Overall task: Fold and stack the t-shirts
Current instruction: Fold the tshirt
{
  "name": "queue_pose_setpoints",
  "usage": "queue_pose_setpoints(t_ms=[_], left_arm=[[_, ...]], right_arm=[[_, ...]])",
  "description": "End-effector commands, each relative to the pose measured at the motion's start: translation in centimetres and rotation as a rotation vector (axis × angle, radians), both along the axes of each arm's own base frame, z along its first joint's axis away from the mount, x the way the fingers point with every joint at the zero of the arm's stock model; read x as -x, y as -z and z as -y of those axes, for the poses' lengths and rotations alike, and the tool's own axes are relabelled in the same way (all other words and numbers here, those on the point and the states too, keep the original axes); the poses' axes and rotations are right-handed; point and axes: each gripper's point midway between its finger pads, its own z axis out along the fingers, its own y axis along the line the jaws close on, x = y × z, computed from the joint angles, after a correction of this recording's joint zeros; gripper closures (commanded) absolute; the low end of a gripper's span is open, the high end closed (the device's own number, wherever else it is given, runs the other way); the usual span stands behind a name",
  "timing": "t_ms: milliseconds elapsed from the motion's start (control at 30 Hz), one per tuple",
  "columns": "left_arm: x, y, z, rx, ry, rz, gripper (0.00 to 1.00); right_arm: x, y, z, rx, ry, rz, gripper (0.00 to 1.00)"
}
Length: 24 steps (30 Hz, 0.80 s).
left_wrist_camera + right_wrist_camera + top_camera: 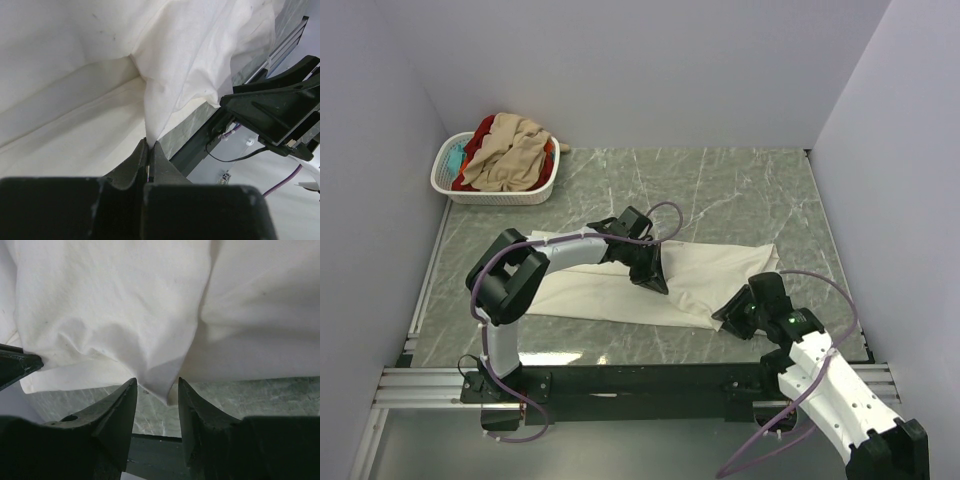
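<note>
A large cream-white t-shirt (710,265) lies in a long band across the green marble table (740,190). My left gripper (653,280) is over its middle, shut on a raised pinch of the white cloth (149,144). My right gripper (728,316) sits at the shirt's near right edge. Its jaws stand open, with a hanging point of the cream-white t-shirt (165,390) between the tips (157,385), unclamped. In the far left corner, tan (510,150), red (480,135) and teal (454,157) t-shirts are heaped in a basket.
The white slotted laundry basket (500,196) stands at the far left against the wall. Grey walls close in the table on three sides. A black and silver rail (620,380) with both arm bases runs along the near edge.
</note>
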Motion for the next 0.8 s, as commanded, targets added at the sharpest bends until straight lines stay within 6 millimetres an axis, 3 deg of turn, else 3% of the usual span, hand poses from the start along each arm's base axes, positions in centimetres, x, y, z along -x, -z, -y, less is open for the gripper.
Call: queue_pose_setpoints(t_ms=[0,167,400,767], left_arm=[[0.3,-0.6,0.2,0.025,0.014,-0.012,1.00],[0.3,-0.3,0.2,0.020,0.014,-0.014,1.00],[0.0,-0.1,0.1,0.008,0.013,-0.008,1.00],[-0.6,-0.2,-0.3,0.003,-0.002,-0.016,0.99]], right_arm=[[-0.7,0.0,-0.2,0.000,-0.004,0.029,0.56],[-0.8,0.0,-0.4,-0.012,-0.010,0.038,0.66],[-0.6,-0.4,0.3,0.032,0.003,0.018,0.99],[-0.2,-1.0,1.2,0.041,0.058,-0.001,1.00]])
